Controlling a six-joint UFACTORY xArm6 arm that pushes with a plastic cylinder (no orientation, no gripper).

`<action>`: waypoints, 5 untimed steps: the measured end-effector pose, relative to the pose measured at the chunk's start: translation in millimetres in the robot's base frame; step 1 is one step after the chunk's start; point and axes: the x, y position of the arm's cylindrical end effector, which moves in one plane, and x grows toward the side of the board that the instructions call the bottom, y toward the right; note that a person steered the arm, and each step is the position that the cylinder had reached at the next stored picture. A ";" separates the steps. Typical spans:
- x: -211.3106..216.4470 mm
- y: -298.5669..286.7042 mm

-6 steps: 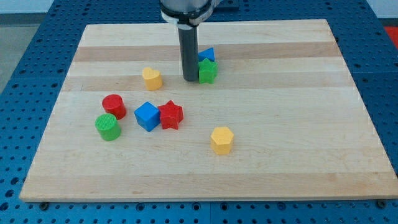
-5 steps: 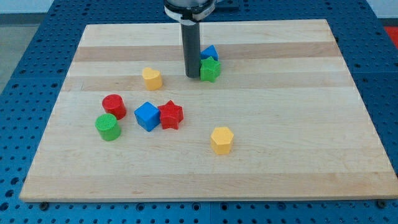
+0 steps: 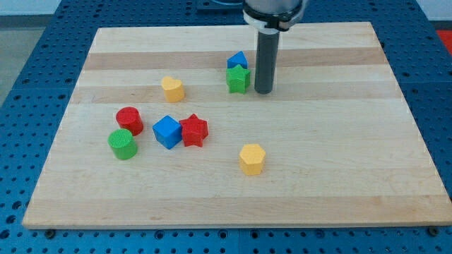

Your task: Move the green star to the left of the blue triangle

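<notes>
Since the earlier frames, my tip point(image 3: 263, 91) has crossed from the view's left side of the green star point(image 3: 239, 79) to its right side, while the star and the blue triangle point(image 3: 237, 61) have hardly shifted. From the one camera view, the rod comes down from the bench's point(image 3: 332, 176) top edge and ends just beside the star, a narrow gap between them, so I judge it not quite touching. No claw exists on this rig, only the bare rod, so nothing is clenched or released. The green star sits in the upper middle of the bench, directly below the blue triangle and touching it, toward the top edge and slightly right of centre. What matters now is that the star lies to the view's left of my tip, so a push toward the left edge would carry it that way; yet it sits below the triangle, not beside it, so I judge it must also travel somewhat toward the top edge. Elsewhere, well apart, lie a yellow heart point(image 3: 172, 89), a red cylinder point(image 3: 129, 120), a green cylinder point(image 3: 122, 144), a blue cube point(image 3: 167, 132) touching a red star point(image 3: 193, 130), and a yellow hexagon point(image 3: 251, 159).
</notes>
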 end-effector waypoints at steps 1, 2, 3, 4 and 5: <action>0.0 -19.2; -2.7 -44.9; -3.3 -78.7; -17.8 -104.7; -19.0 -81.2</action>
